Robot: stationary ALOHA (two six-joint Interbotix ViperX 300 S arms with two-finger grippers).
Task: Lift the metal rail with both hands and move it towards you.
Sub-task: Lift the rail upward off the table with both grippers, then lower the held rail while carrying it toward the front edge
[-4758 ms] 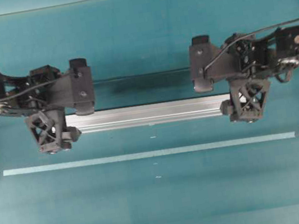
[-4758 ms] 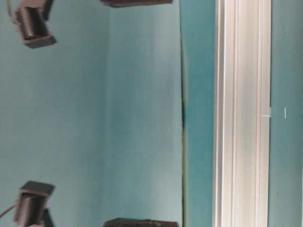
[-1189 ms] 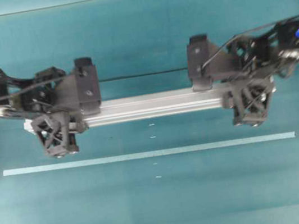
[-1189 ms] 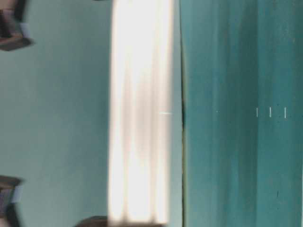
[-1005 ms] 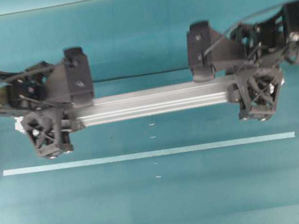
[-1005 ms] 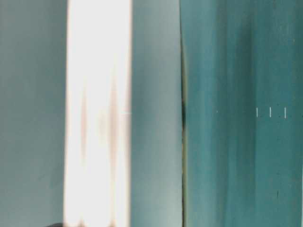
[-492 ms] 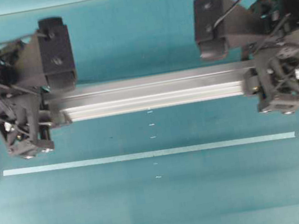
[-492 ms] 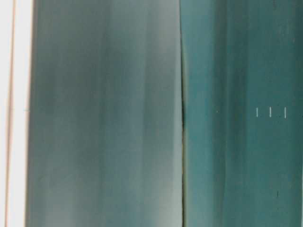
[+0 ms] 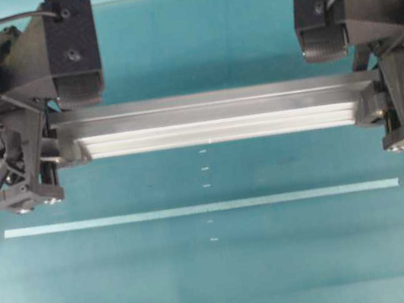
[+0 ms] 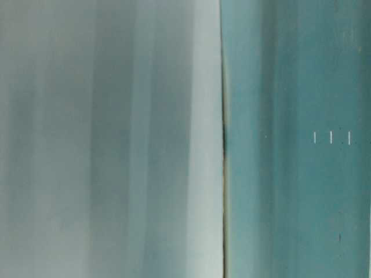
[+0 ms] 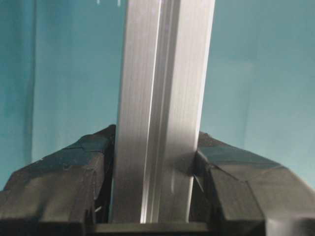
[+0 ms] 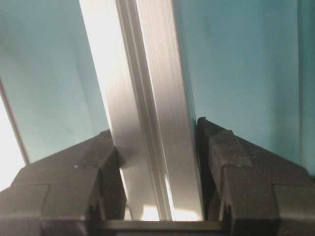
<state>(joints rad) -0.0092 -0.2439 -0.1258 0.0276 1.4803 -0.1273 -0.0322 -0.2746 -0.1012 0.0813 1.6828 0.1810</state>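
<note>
At the left edge of the overhead view, the left gripper is clamped on the near end of the metal rail; its wrist view shows both black fingers pressed flat against the bar's sides. The rail runs level across the middle of the frame, looming large toward the camera, so it appears lifted clear of the teal table. Below it, the pale tape strip lies across the lower half, well apart from the bar. At the right edge, the right gripper is likewise closed on the rail's other end, fingers tight to its grooved faces. The risk from here, as I judge it, is uneven travel: if one arm leads, the bar twists between smooth pads and may slip or tilt. The table-level view shows only the table.
</note>
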